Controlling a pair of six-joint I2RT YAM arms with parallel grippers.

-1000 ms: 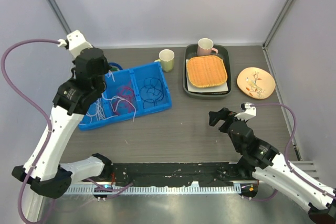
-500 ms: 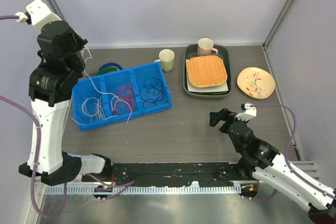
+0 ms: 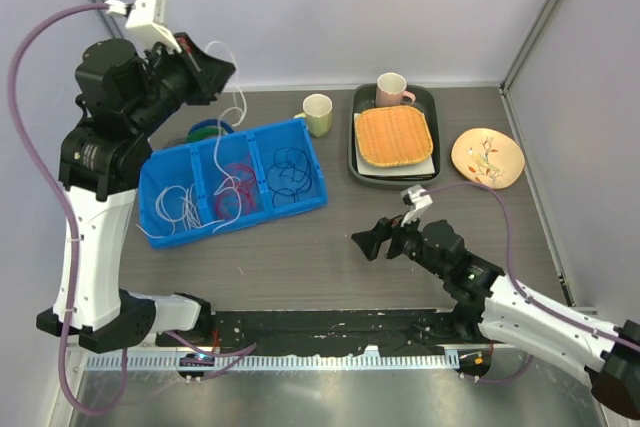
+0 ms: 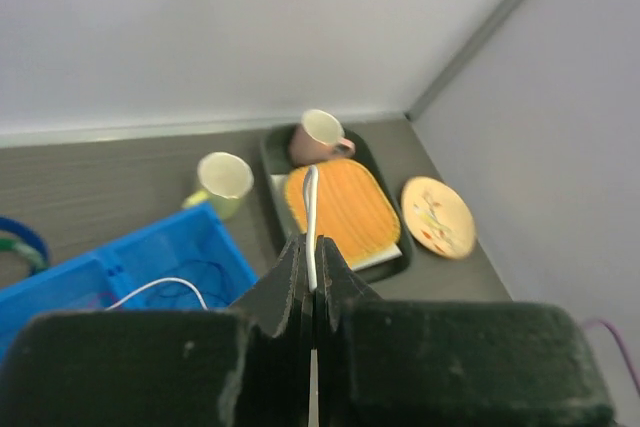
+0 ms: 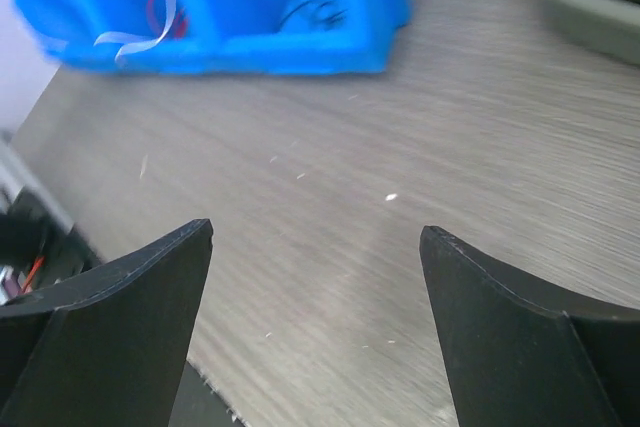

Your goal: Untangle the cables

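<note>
High above the table's back left, my left gripper (image 3: pixel 218 71) is shut on a white cable (image 3: pixel 240 112) that hangs in loops down into the blue bin (image 3: pixel 290 209). The left wrist view shows the white cable (image 4: pixel 311 209) pinched between the closed jaws of that gripper (image 4: pixel 312 243). More white cables (image 3: pixel 180 209), red ones (image 3: pixel 236 183) and dark ones (image 3: pixel 290 171) lie in the bin's three compartments. My right gripper (image 3: pixel 366 244) hovers low over bare table right of the bin, open and holding nothing. In the right wrist view this gripper (image 5: pixel 315 234) faces the bin (image 5: pixel 290 52).
A green-and-blue coiled band (image 3: pixel 205 131) lies behind the bin. A pale green mug (image 3: pixel 318 114) stands at the bin's back right corner. A dark tray (image 3: pixel 354 152) holds an orange woven mat (image 3: pixel 394 135) and a pink mug (image 3: pixel 392 90). A painted plate (image 3: pixel 487 157) lies far right.
My left arm rose from the bin and turned right, drawing the white cable up. My right arm moved left toward the bin, its jaws slightly narrower.
</note>
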